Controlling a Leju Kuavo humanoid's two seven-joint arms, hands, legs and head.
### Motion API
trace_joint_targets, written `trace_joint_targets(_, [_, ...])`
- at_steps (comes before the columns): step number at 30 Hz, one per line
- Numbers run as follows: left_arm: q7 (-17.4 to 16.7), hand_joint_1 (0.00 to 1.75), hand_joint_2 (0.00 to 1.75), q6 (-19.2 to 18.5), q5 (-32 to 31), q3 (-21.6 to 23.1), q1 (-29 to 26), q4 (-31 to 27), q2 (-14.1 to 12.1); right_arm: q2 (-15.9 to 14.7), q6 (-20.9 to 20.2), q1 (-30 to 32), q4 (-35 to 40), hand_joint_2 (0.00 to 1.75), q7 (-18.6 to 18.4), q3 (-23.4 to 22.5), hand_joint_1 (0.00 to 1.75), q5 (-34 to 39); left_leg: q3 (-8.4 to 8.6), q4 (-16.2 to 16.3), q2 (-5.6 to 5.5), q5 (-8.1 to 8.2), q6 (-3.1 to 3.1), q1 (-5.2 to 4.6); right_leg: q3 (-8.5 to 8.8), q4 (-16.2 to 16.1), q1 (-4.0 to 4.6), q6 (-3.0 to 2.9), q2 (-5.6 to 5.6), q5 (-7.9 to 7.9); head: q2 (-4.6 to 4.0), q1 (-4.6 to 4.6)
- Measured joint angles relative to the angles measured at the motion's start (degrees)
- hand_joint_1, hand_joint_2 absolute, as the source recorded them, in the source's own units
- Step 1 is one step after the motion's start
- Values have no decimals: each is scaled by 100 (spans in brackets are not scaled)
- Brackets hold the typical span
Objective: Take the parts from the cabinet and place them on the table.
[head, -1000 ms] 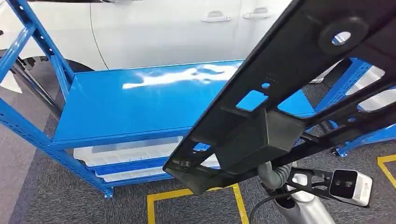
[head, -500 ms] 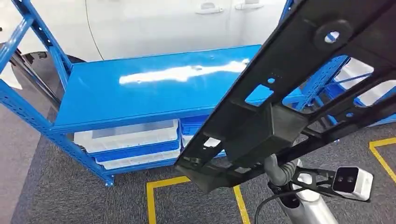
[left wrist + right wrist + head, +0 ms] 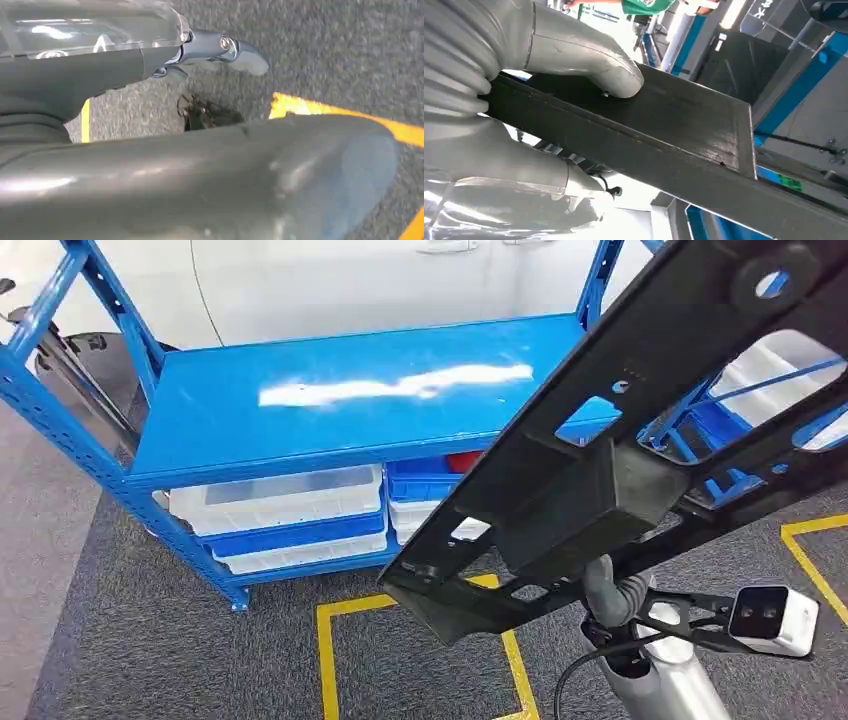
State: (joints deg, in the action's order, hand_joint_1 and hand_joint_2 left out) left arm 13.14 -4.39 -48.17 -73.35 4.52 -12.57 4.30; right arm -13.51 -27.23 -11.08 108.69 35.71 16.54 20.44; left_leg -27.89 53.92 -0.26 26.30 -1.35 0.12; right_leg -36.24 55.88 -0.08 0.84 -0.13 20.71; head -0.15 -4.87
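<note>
1. The blue tabletop (image 3: 300,410) is the biggest thing ahead of me: a bare, glossy blue surface on a blue frame, with white bins (image 3: 275,498) on the shelf beneath it and a white car behind it.
2. The black part (image 3: 640,440) comes next, a long, flat plastic frame with cut-outs and a boxy block on its underside. It hangs in the air in front of me, its long axis running on a slant from low and near me up and away to my right. Its near, lower end is over the carpet with the yellow floor lines, short of the tabletop; farther along, it crosses in front of the tabletop's right part.
3. My right robot hand (image 3: 589,70) is closed on the part: in the right wrist view the thumb presses on its flat face with the fingers wrapped beneath. So the part lies above and ahead of this hand, and I judge the set-down spot is forward and to the left.
4. My left robot hand (image 3: 220,50) hangs over the carpet, holding nothing that I can see; whether its fingers are curled, I cannot tell.
</note>
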Motion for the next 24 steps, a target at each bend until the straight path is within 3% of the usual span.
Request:
trace_joint_targets(1, [-2, 0, 0, 2, 0, 0, 14, -2, 0, 4, 0, -5, -22, 175, 2, -32, 175, 9, -54, 1, 23, -55, -37, -11, -46, 118, -6, 20, 14, 211, 0, 0])
trace_joint_targets(2, [-7, 0, 0, 7, -2, 0, 23, -2, -2, 4, 13, -30, -37, 175, -4, -70, 175, 0, -123, 16, 30, -98, -75, -11, -167, 507, -19, 33, 15, 576, 0, 0])
trace_joint_targets(4, [-9, 0, 0, 4, -44, 0, 18, -2, -6, 11, 94, -30, -74, 175, -9, -120, 175, -169, -256, 51, 5, -169, -57, -20, -416, 1419, -38, 47, 14, 1146, 0, 0])
trace_joint_targets(5, [-13, 0, 0, -9, -59, 0, 18, -2, -15, 11, 155, -27, -96, 175, -11, -140, 175, -314, -343, 82, -4, -218, -52, -19, -480, 1782, -42, 54, 13, 1270, 0, 0])
trace_joint_targets(6, [-22, 0, 0, -24, -77, 0, 20, -2, -24, 11, 186, -22, -107, 175, -9, -155, 175, -405, -426, 116, -19, -256, -43, -15, -434, 1873, -53, 53, 13, 1211, 0, 0])
trace_joint_targets(7, [-26, 0, 0, -39, -103, 0, 20, -2, -24, 11, 221, -4, -103, 175, -4, -168, 175, -477, -513, 150, -44, -294, -29, -12, -262, 1717, -66, 52, 14, 1032, 0, 0])
trace_joint_targets(9, [-26, 0, 0, -46, -120, 2, 25, -2, -26, 13, 238, 47, -59, 175, 33, -212, 175, -529, -658, 230, -49, -346, -4, 2, 340, 890, -84, 63, 11, 682, 0, 0])
trace_joint_targets(10, [-26, 0, 0, -48, -122, 4, 22, -2, -33, 13, 254, 45, -30, 175, 81, -238, 175, -546, -718, 287, -75, -371, 32, 4, 666, 365, -95, 66, 14, 752, 0, 0])
trace_joint_targets(11, [-26, 0, 0, -48, -125, 4, 22, -2, -41, 15, 286, 41, 0, 175, 112, -251, 175, -584, -780, 327, -85, -394, 67, -17, 814, 82, -41, 40, 30, 868, 0, -2])
trace_joint_targets(12, [-24, 0, 0, -48, -138, 4, 21, -2, -41, 15, 339, 54, 24, 175, 116, -260, 175, -623, -787, 310, -87, -453, 112, -15, 770, 137, -31, -22, 47, 843, 0, -2])
trace_joint_targets(14, [-20, 0, 0, -39, -140, 4, 23, -2, -41, 15, 378, 63, 33, 175, 125, -262, 175, -658, -807, 315, -90, -522, 173, -4, 721, 154, -9, -63, 47, 797, 0, -2])
trace_joint_targets(15, [-6, 0, 0, -35, -140, 4, 16, -2, -52, 15, 385, 70, 35, 175, 129, -262, 175, -689, -852, 319, -94, -529, 214, -21, 684, 112, -51, -153, 28, 728, 0, 0])
trace_joint_targets(16, [7, 0, 0, -35, -140, 4, 25, -2, -59, 15, 387, 69, 46, 175, 133, -262, 175, -713, -905, 422, -77, -331, 229, 1, 623, 108, -50, -206, 0, 671, 0, -2])
trace_joint_targets(17, [15, 0, 0, -35, -140, 4, 27, -2, -65, 15, 393, 77, 57, 175, 136, -262, 175, -723, -991, 690, -58, -3, 242, 2, 563, 110, -40, -263, -4, 622, 0, -2])
trace_joint_targets(19, [37, 0, 0, -39, -140, 4, 31, -2, -65, 11, 413, 106, 83, 175, 138, -260, 175, -730, -1222, 1617, -37, 673, 272, 15, 421, 113, -4, -295, -27, 501, 0, 0])
trace_joint_targets(20, [54, 0, 0, -39, -140, 4, 30, -2, -65, 9, 422, 112, 85, 175, 138, -260, 175, -730, -1283, 1970, -31, 798, 277, 14, 347, 118, 17, -301, -30, 442, 0, 0])
trace_joint_targets(21, [72, 0, 0, -42, -140, 4, 31, -2, -65, 9, 422, 124, 88, 175, 140, -260, 175, -730, -1274, 2183, -30, 762, 270, 13, 264, 122, 39, -306, -36, 378, 0, -2])
trace_joint_targets(22, [77, 0, 0, -42, -140, 4, 33, -2, -65, 9, 424, 140, 98, 175, 140, -260, 175, -732, -1151, 2162, -29, 553, 247, 10, 164, 127, 59, -306, -38, 305, 0, 0])
trace_joint_targets(23, [77, 0, 0, -42, -140, 4, 36, -2, -65, 9, 433, 153, 118, 175, 140, -260, 175, -741, -927, 1919, -29, 307, 208, 0, 66, 134, 77, -303, -37, 238, 0, 0])
trace_joint_targets(24, [79, 0, 0, -42, -140, 4, 39, -2, -65, 9, 446, 166, 142, 175, 140, -260, 175, -745, -599, 1489, -29, 143, 148, -22, -24, 137, 95, -300, -33, 166, 0, -2])
